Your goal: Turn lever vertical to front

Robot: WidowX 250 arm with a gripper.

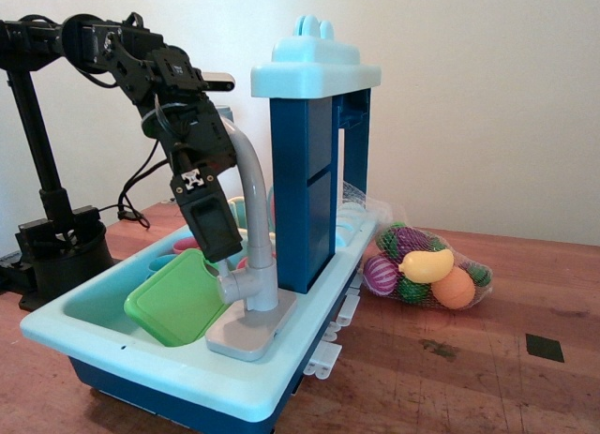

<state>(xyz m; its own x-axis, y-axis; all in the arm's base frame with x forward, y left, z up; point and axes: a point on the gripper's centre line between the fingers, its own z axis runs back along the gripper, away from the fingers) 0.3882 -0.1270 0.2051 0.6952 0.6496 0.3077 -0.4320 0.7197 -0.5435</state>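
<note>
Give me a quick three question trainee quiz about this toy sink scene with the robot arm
1. True or false: the gripper is right above the lever on the faucet.
2. What leans in the sink left of the faucet? A) green cutting board B) red pan C) yellow sponge
3. Fill in: the net bag of toy fruit lies on the ____ beside the sink.

Key: 1 true; 2 A; 3 table.

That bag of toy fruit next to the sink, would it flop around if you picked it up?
Probably yes. The mesh bag looks like soft netting slumped around lumpy toy fruit, so it would likely sag and shift. The pieces look like plastic, so it is probably light. Loose round pieces may roll about inside.
</note>
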